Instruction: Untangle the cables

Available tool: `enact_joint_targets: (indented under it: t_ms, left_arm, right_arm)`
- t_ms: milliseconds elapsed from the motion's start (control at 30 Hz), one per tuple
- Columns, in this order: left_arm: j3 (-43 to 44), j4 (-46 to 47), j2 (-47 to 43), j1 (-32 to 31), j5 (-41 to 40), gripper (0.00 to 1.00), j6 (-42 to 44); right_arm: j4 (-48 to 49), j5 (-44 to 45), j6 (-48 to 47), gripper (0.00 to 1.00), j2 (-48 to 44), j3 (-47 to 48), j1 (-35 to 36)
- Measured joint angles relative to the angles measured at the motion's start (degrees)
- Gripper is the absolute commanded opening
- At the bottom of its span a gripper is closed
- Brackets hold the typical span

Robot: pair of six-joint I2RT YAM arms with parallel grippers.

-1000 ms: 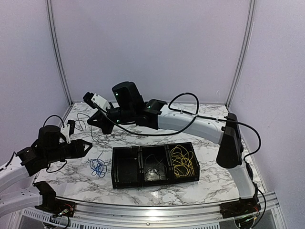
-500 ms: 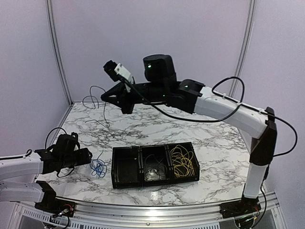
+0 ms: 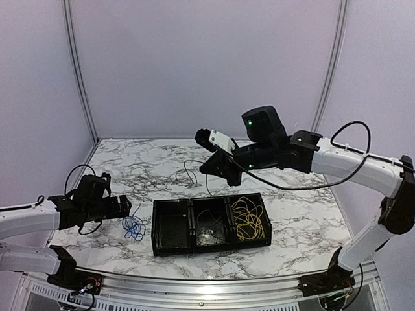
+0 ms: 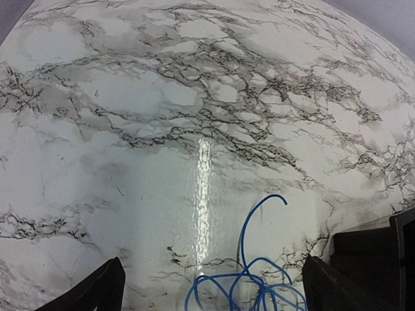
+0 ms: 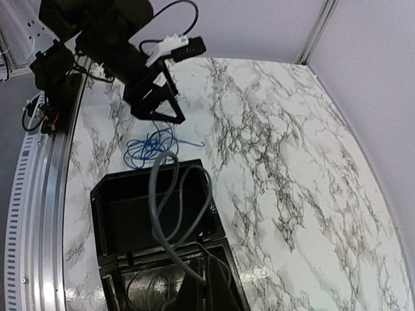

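Three of the cables, each apart. First, blue cable (image 3: 133,227) flat on the desk (image 3: 292,194), just ahead of the released left end effector (image 3: 124,207). Next, dark grey cable (image 3: 190,173) dangling from the clenched right end effector (image 3: 214,170). Last, yellow cable (image 3: 248,219) coiled in the black tray's (image 3: 211,251) end compartment, below and right of that end effector.
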Motion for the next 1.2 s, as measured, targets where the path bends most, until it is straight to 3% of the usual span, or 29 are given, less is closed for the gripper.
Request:
enact_joint_targets:
  t_ms: [400, 933, 1133, 1200]
  left_arm:
    - [7.6, -1.5, -0.7, 0.9, -3.2, 0.99, 2.9]
    - [10.4, -7.6, -4.0, 1.0, -3.6, 0.99, 3.0]
    - [12.9, -13.9, -8.0, 1.0, -12.5, 0.99, -1.5]
    - [13.6, -15.5, -8.3, 1.2, -14.8, 0.99, -2.2]
  right_arm:
    - [-1.7, 2.0, -3.3, 0.0, -5.7, -13.5, -0.3]
    - [-0.1, 4.0, -2.6, 0.0, 2.5, -18.2, -0.4]
    - [0.2, 5.2, -1.7, 0.0, 6.3, -18.8, -0.4]
    - [0.5, 6.0, -1.7, 0.05, 7.4, -18.8, -0.4]
